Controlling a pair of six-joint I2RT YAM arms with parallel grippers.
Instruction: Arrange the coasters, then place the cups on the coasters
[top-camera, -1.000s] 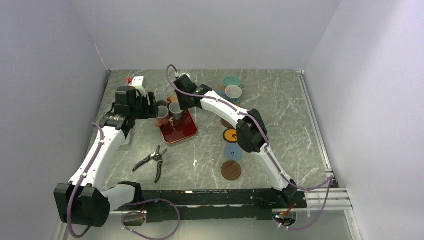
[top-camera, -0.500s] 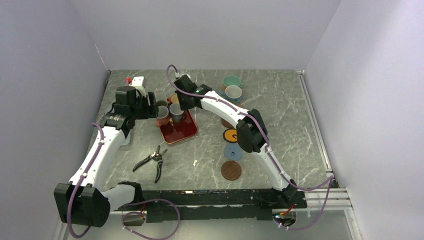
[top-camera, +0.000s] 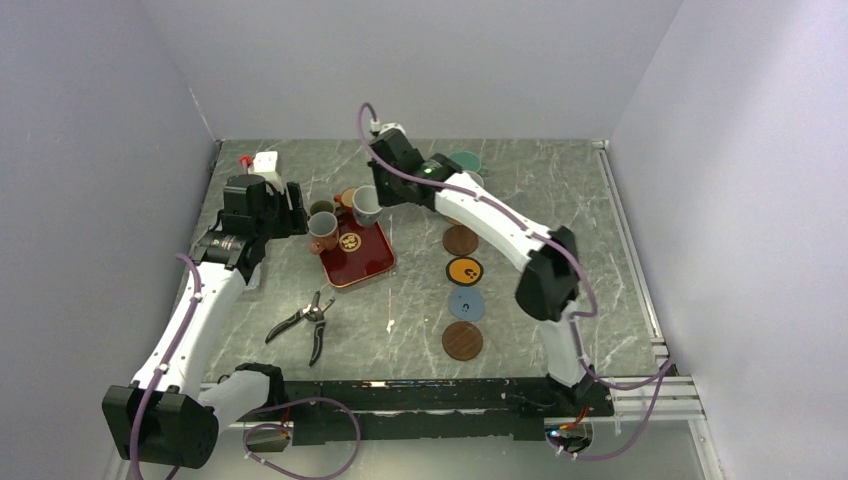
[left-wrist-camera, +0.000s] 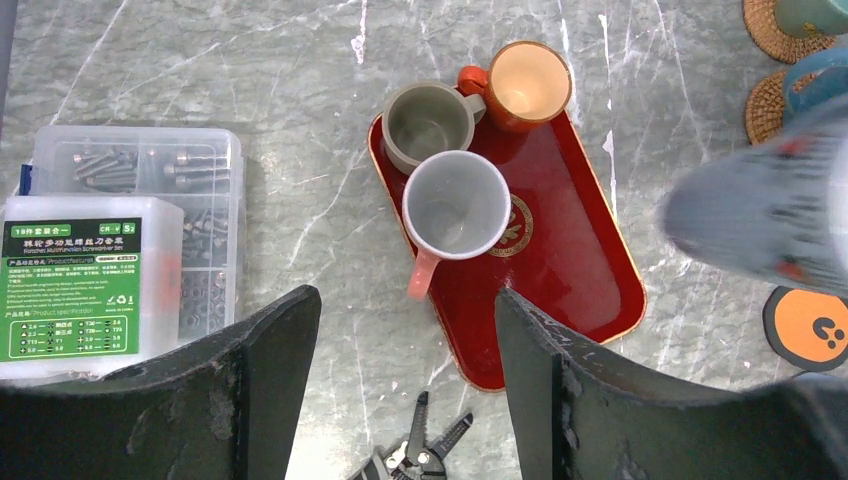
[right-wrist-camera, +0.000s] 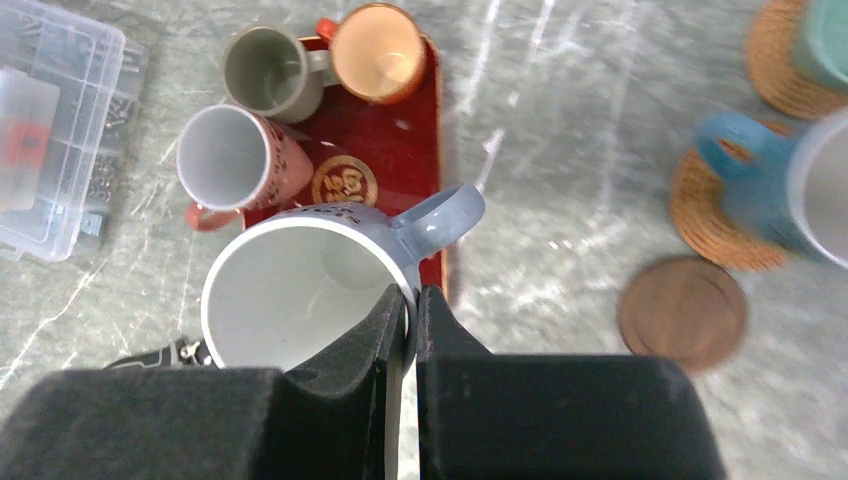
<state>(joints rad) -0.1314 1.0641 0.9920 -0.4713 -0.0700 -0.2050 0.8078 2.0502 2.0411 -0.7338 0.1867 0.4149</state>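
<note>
Right wrist view: the right gripper (right-wrist-camera: 408, 305) is clamped on the rim of the grey cup (right-wrist-camera: 290, 300) beside its handle, one finger inside and one outside. The cup is held upright above the tray (right-wrist-camera: 425, 120). Three cups stand grouped at one end of the tray: pink-handled cup (right-wrist-camera: 232, 160), olive cup (right-wrist-camera: 265, 72), orange-brown cup (right-wrist-camera: 378, 38). The blue cup (right-wrist-camera: 790, 185) sits on a woven coaster (right-wrist-camera: 700, 235); the teal cup (right-wrist-camera: 825, 40) sits on another woven coaster (right-wrist-camera: 770, 60). In the top view, four bare coasters lie in a row right of the tray: brown coaster (top-camera: 460, 240), orange-faced coaster (top-camera: 465, 271), blue coaster (top-camera: 466, 304), second brown coaster (top-camera: 462, 341). The left gripper (left-wrist-camera: 405, 300) has its fingers spread wide, holding nothing, above the tray edge beside the screw box (left-wrist-camera: 120, 270).
</note>
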